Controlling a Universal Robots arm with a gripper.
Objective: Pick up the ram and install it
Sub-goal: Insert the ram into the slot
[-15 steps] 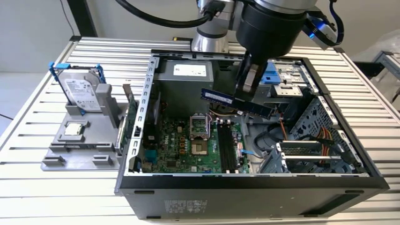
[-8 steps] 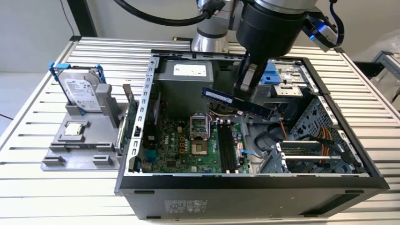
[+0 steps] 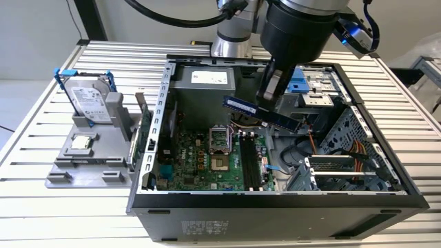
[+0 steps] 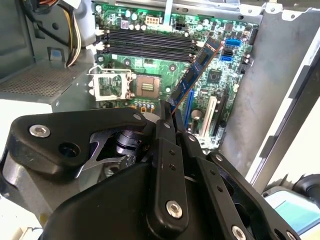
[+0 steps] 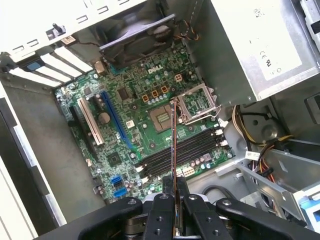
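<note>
The black fingers [image 3: 274, 82] are clamped on the long, dark blue ram stick [image 3: 265, 111] with black chips, holding it tilted in the air at the centre of the exterior view, apparently above the black memory slots [image 3: 251, 163] of the open grey computer case [image 3: 276, 199], so its lower edge stays free.

The ram [image 5: 173, 140] is seen edge-on as a thin line, pinched between the black fingers [image 5: 161, 212] of the gripper [image 5: 175, 189]. It is held over the green motherboard [image 5: 130, 150] inside the open computer case [image 5: 45, 165]. Its line is laid crosswise over the dark memory slots [image 5: 192, 147], and its far end is seen near the bare processor socket [image 5: 162, 119], whose metal frame [image 5: 197, 102] is swung open. A blue expansion slot [image 5: 116, 122] and a white expansion slot [image 5: 89, 122] are set side by side. A black fan [image 5: 137, 32] and a silver power supply [image 5: 255, 45] are mounted at the case's edges.
</note>
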